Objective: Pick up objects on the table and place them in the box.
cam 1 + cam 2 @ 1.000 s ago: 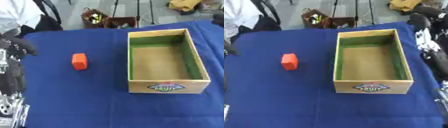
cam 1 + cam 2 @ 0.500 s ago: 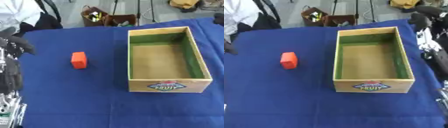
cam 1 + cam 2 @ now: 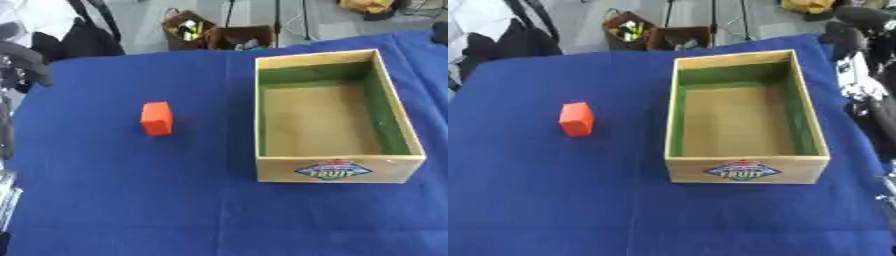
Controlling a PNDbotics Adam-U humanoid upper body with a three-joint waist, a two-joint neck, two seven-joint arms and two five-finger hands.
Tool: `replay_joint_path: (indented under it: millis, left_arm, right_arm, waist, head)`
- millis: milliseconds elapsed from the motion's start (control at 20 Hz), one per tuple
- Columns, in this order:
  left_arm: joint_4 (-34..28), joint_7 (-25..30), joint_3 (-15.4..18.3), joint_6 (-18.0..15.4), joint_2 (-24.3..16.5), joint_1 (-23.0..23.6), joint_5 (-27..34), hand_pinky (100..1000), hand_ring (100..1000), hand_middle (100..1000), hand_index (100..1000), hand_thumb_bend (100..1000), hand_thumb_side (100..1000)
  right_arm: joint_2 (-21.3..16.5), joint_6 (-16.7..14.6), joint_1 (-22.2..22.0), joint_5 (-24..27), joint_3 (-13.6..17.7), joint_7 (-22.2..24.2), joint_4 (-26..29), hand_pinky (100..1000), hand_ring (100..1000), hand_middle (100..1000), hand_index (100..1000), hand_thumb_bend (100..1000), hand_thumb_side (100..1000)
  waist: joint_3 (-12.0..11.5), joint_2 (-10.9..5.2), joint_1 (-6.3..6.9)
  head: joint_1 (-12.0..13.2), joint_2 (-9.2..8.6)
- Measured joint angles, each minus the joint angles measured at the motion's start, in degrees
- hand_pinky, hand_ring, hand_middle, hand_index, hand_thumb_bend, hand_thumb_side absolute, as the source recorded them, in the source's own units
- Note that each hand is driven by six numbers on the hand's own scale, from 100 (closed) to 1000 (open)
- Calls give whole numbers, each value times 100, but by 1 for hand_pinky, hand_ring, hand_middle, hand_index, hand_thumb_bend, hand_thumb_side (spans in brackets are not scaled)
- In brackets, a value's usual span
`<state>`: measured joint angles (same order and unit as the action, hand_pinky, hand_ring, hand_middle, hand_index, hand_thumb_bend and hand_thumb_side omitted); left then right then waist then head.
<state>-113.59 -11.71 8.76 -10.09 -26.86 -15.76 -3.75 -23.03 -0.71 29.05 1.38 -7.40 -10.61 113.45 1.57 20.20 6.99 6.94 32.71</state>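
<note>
On the blue tablecloth point(image 3: 114, 200) there's basically two things: a small orange block point(image 3: 157, 118) and a wooden box point(image 3: 332, 169). Block sits on the left half of the cloth, roughly 9 o'clock from the box, well apart from it w/ bare cloth between. Nothing is touching it. It stands on the cloth, one end pointing toward 12.

Box is right of center, long side running 12 to 6. Open top, green lining on the inside walls, tan floor, nothing inside afaict. Front wall at 6 o'clock has a colorful fruit label point(image 3: 742, 171).

Left hand point(image 3: 22, 62) is at the left edge of the left eye view, around 10 o'clock from the block, off the edge of the cloth and well away from the block. Only a dark curved bit of it shows, so I can't tell whether the fingers are spread or curled, or if anything's in them. Its arm point(image 3: 7, 135) runs down the left edge below it.

Right hand point(image 3: 852, 35) shows in the right eye view at the upper right, about 2 o'clock from the box, just beside the box's far right corner but not touching it. Looks like dark rounded fingers bunched together, tho it's too blurry to call; can't tell its state, and I see nothing held. Silver and black arm parts point(image 3: 866, 90) hang along the right edge next to the box's right wall.

Past the table at 12 o'clock: a bag point(image 3: 185, 29) w/ something yellow in it, on the floor.
</note>
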Motion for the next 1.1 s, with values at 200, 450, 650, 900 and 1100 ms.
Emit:
replay_joint_path:
  millis: [200, 450, 650, 900, 1100]
  left_arm:
    - [0, 58, 0, 303, -372, -123, -225, 478, 528, 543, 826, 145, 854]
    - [42, 237, -7, 679, -948, -352, -704, 508, 561, 576, 860, 132, 853]
    - [220, 676, -138, 976, -1431, -575, -1149, 546, 603, 621, 904, 146, 861]
    - [717, 1440, -331, 1005, -1940, -910, -1494, 574, 671, 715, 937, 166, 854]
    - [1330, 2041, -498, 808, -2205, -1258, -1695, 589, 697, 742, 936, 225, 869]
  right_arm:
    - [-24, -25, 20, -3, 0, -7, 0, 937, 848, 605, 806, 100, 550]
    - [-45, -35, 21, -3, -1, 1, 0, 937, 848, 604, 806, 100, 554]
    - [-78, -55, 23, -3, -4, 22, 0, 937, 848, 604, 806, 100, 557]
    - [-104, -62, 25, -3, -26, 40, 0, 937, 848, 603, 805, 100, 558]
    - [-135, -69, 29, -3, -46, 77, 0, 937, 848, 602, 805, 100, 559]
  waist:
    - [31, 11, 9]
    - [78, 35, 37]
    - [133, 59, 63]
    - [188, 73, 100]
    - [237, 87, 123]
  head:
    - [3, 0]
    - [3, 0]
    - [0, -1]
    - [-2, -3]
    - [4, -4]
